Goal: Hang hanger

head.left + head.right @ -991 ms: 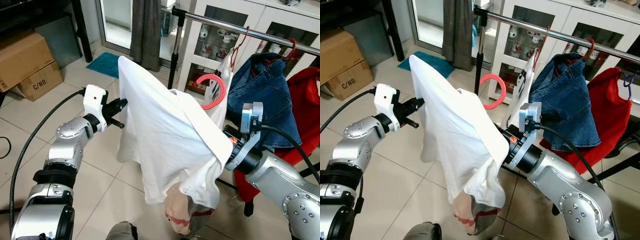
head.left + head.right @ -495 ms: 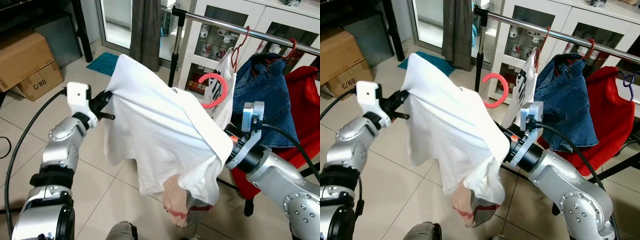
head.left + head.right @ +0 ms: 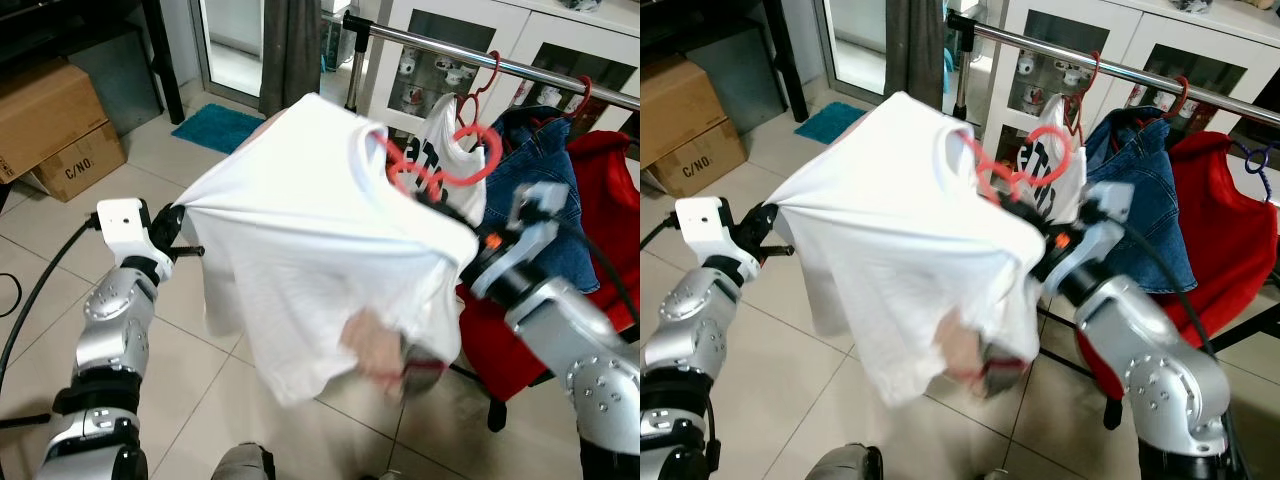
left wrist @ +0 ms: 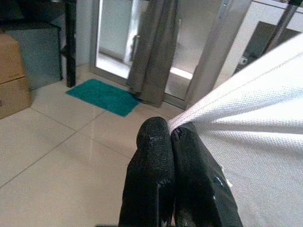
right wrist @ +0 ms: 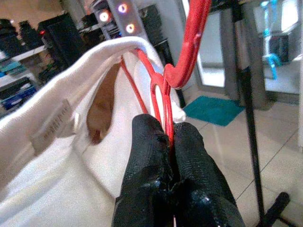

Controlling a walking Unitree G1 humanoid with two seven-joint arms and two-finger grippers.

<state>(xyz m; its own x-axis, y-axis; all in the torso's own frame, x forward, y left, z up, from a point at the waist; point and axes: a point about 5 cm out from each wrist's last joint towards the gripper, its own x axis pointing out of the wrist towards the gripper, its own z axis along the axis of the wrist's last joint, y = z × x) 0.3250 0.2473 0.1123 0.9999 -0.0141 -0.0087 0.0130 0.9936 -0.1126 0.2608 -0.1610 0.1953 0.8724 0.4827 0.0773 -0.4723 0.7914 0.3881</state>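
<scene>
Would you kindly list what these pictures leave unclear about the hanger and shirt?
- Hanger's shoulders: inside the white shirt; just the red hanger neck and hook protrude.
- Right gripper: covered by shirt in eye views.
- Shirt's lower hem: motion-blurred in eye views.
- Left gripper: how much fabric it pinches.

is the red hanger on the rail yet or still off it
Off it. The red hanger, inside the white shirt, sits clamped in the right pincer, its hook below the rail.
</scene>
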